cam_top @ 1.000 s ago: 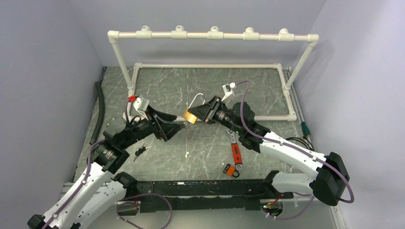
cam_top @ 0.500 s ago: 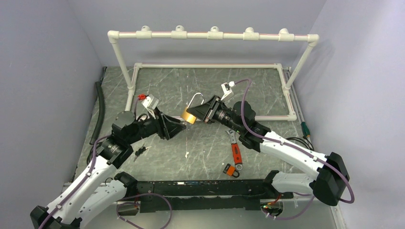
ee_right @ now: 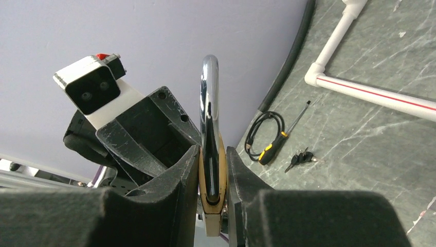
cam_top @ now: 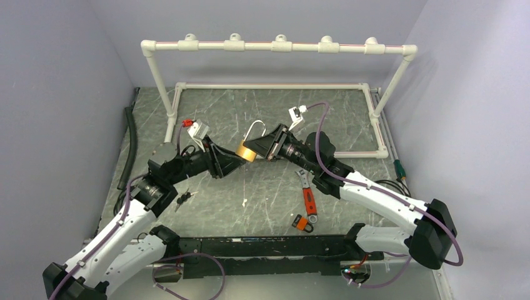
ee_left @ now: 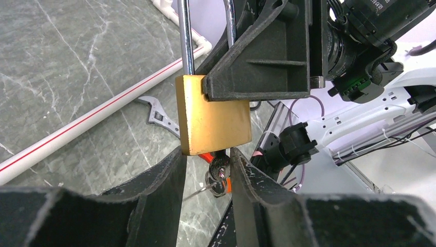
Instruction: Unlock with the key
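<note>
Gripped a square, smooth-faced brass padlock with a polished steel shackle, pinched across its flat sides by the matte black right fingers, aloft over the middle of the veined grey surface. Had the left fingers set narrow at 6 o'clock beneath the body in the left wrist view, straddling a small silver key hanging from the underside; could not tell whether clamped on it. Noted spare keys lying at 8 o'clock of the padlock and an orange-handled wrench at 4 o'clock, both well apart.
</note>
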Robot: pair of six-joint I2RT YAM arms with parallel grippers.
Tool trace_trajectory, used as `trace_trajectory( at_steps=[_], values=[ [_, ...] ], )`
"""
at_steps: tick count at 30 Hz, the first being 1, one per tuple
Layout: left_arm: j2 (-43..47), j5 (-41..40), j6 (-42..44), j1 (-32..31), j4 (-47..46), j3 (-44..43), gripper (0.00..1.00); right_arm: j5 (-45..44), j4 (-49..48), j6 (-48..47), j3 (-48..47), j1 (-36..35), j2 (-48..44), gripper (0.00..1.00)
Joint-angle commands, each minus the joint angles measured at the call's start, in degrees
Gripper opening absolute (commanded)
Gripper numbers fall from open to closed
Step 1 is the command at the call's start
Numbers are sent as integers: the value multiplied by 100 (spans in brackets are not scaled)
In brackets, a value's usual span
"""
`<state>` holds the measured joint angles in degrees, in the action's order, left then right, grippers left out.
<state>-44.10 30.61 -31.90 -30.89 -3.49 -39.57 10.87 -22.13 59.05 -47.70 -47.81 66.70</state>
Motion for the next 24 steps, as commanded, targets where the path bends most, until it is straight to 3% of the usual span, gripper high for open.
trace_trajectory(
  at_steps=[1,4,13,24],
  values=[
    [12,280,-100,13,-348,-87,40,32,-851,14,-420,18,-34,0],
    [7,338,-81,14,-341,-90,35,20,-837,31,-433,18,-17,0],
    [-108,288,-6,18,-381,-104,1,-48,-756,131,-450,18,58,0],
    [-268,-81,281,13,-12,-277,0,-530,28,186,-523,5,-11,0]
  ],
)
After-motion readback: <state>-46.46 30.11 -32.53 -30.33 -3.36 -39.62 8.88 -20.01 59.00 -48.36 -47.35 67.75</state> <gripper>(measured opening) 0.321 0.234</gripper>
